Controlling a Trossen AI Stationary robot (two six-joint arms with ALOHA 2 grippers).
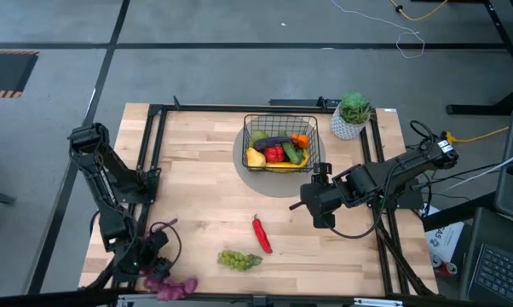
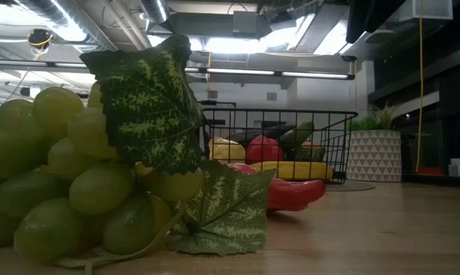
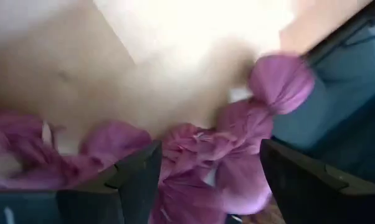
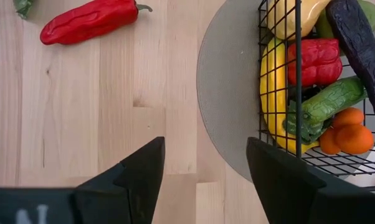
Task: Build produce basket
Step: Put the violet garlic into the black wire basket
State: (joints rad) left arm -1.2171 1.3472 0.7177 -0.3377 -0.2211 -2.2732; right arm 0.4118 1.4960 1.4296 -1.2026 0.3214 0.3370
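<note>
Left tool (image 3: 203, 180), fingers apart, straddles purple onions (image 1: 173, 286); right tool (image 4: 203, 168), apart, beside grey mat (image 4: 228, 93).

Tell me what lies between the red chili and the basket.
Only bare wooden tabletop and the near edge of the grey round mat lie between the red chili and the basket, as the high view shows.

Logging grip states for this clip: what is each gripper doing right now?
Left gripper: jaws open around the purple onions, not closed on them.
Right gripper: jaws open, empty, over bare table beside the basket.
</note>
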